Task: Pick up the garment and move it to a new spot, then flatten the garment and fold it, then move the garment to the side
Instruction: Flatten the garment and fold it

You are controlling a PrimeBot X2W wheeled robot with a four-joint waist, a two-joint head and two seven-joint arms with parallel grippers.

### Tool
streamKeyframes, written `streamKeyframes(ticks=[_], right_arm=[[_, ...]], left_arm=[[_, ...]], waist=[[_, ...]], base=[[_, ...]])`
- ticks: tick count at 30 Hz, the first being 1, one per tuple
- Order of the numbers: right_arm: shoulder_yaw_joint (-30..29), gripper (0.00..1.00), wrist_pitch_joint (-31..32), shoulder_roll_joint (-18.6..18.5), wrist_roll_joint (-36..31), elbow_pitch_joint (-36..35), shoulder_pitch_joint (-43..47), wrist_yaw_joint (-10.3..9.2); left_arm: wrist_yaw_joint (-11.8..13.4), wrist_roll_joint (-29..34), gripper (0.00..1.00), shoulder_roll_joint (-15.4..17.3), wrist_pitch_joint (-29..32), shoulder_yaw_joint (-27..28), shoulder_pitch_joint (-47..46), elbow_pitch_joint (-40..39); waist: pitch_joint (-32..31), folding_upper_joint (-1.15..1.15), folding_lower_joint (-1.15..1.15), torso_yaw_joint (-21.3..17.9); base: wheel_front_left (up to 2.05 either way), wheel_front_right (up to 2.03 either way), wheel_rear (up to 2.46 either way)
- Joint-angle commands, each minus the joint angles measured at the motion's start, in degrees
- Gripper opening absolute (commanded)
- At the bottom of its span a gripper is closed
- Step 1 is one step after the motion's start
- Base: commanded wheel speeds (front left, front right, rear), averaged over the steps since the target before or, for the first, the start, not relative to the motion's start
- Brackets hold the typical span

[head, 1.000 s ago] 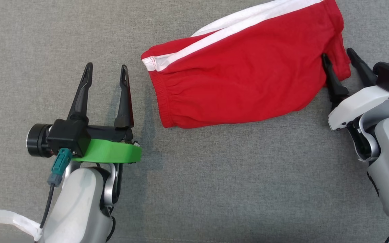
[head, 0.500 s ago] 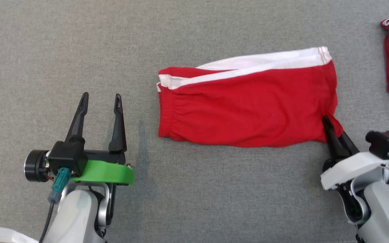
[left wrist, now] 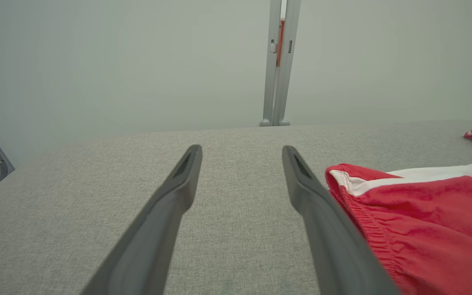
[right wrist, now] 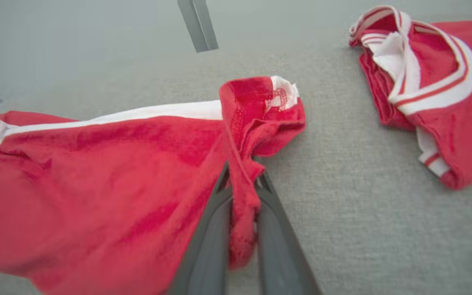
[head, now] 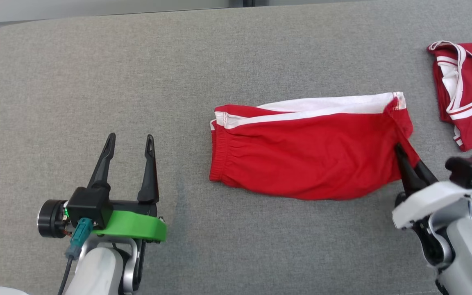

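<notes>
The garment [head: 305, 164], a pair of red shorts with a white stripe [head: 322, 108] along its far edge, lies across the middle-right of the grey worktop [head: 96, 82]. Its elastic waistband [head: 219, 151] is toward our left and its leg hem [right wrist: 260, 106] toward our right. What has changed is at that hem. Our right gripper [head: 402, 152] stood a second ago with its fingers apart on either side of the cloth edge and has now clamped down on it. In the right wrist view we see a ridge of red fabric pinched between the two dark fingers, with the hem corner bunched and curled up just beyond them. The rest of the shorts rests on the worktop, so we judge the grip made and the lift barely begun. The head camera has tilted meanwhile, so we do not read the garment's shift in that view as travel. Our left gripper [head: 130, 137] hangs with its fingers spread wide and nothing between them, near the waistband but apart from it, as before. A second red garment [head: 469, 94] lies well apart at the far right. We take the pick-up as secured on one side only, and we expect such a hold to fold the hem end over toward the waistband.
</notes>
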Motion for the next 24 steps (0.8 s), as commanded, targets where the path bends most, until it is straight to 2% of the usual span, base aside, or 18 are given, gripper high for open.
streamKeyframes(ticks=[1, 5, 9, 15, 16, 17, 18, 24], right_arm=[[1.3, 0.0, 1.3, 0.3, -0.5, -1.8, -2.2, 0.0], [7.2, 0.0, 6.7, 1.7, -2.3, -8.5, -7.0, 0.0], [15.2, 0.0, 10.7, 5.2, -2.3, -12.6, -11.0, 0.0], [25.3, 0.0, 12.6, 9.3, 0.2, -9.2, -11.5, 0.0], [26.0, 0.13, 12.3, 9.7, 0.3, -8.5, -11.4, 0.0], [26.9, 0.47, 11.8, 9.8, 0.2, -7.5, -11.4, 0.0], [27.7, 1.0, 11.4, 10.1, 0.4, -6.9, -11.3, 0.0], [28.5, 1.0, 3.7, 9.0, -1.2, -7.4, -12.1, 0.0]], left_arm=[[0.1, -0.4, 1.0, 0.1, 0.1, 0.0, 0.3, -0.1], [0.1, -0.6, 1.0, 0.1, 0.0, -0.2, -0.5, -0.2], [0.2, -0.7, 1.0, -0.3, -0.2, -0.5, -1.2, 0.1], [-0.2, -1.2, 1.0, -1.2, -0.6, -1.0, -1.8, 1.2], [-0.2, -1.3, 1.0, -1.3, -0.7, -1.0, -1.9, 1.3], [-0.3, -1.3, 1.0, -1.4, -0.7, -1.1, -1.9, 1.4], [-0.3, -1.4, 1.0, -1.5, -0.8, -1.2, -2.0, 1.5], [0.0, -1.3, 1.0, -1.2, -1.1, -0.6, -1.5, 2.3]], waist=[[-0.2, 0.0, 0.0, 0.3], [-0.1, 0.0, 0.0, 1.0], [0.0, 0.0, 0.0, 2.3], [0.3, 0.0, 0.0, 4.3], [0.3, 0.0, 0.0, 4.5], [0.4, 0.0, 0.0, 4.6], [0.4, 0.0, 0.0, 4.7], [0.3, 0.0, 0.0, 4.2]], base=[[0.0, 0.0, 0.0], [0.0, 0.0, 0.0], [0.0, 0.0, 0.0], [0.0, 0.0, 0.0], [0.0, 0.0, 0.0], [0.0, 0.0, 0.0], [0.0, 0.0, 0.0], [0.0, 0.0, 0.0]])
